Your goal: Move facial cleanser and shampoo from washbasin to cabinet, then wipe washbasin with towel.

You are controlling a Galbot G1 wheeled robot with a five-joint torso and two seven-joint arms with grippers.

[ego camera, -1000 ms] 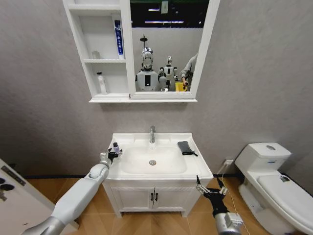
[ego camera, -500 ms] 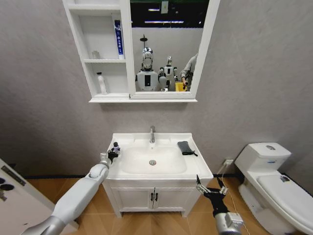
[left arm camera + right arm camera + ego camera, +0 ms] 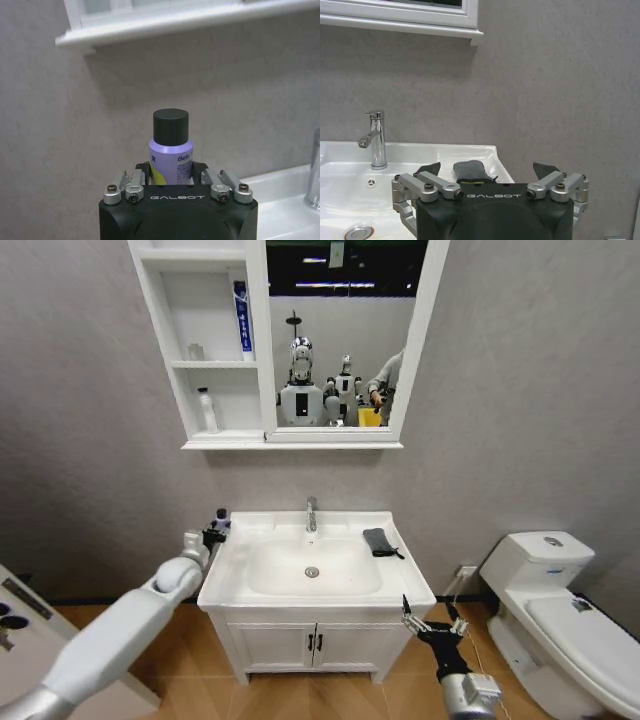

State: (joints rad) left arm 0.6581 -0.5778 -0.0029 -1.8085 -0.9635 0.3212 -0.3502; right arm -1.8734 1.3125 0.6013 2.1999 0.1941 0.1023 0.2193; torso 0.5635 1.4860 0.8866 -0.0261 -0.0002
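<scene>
My left gripper (image 3: 213,531) is shut on a small purple bottle (image 3: 220,516) with a black cap, held in the air just off the back left corner of the washbasin (image 3: 316,602). In the left wrist view the purple bottle (image 3: 171,156) stands upright in the left gripper (image 3: 172,176); I cannot tell whether it is the shampoo or the facial cleanser. The dark towel (image 3: 378,541) lies folded on the rim's back right. The cabinet (image 3: 215,364) hangs above, holding a white bottle (image 3: 207,411) and a blue tube (image 3: 241,320). My right gripper (image 3: 431,620) hangs open below the basin's front right corner, facing the towel (image 3: 469,170).
A chrome tap (image 3: 311,513) rises at the back middle of the basin. The mirror panel (image 3: 340,335) fills the cabinet's right side. Below the basin is a two-door vanity (image 3: 315,643). A white toilet (image 3: 560,610) stands to the right.
My left gripper has lifted the purple bottle off the basin's left rim and carried it up and to the left. The right arm has stayed where it was.
</scene>
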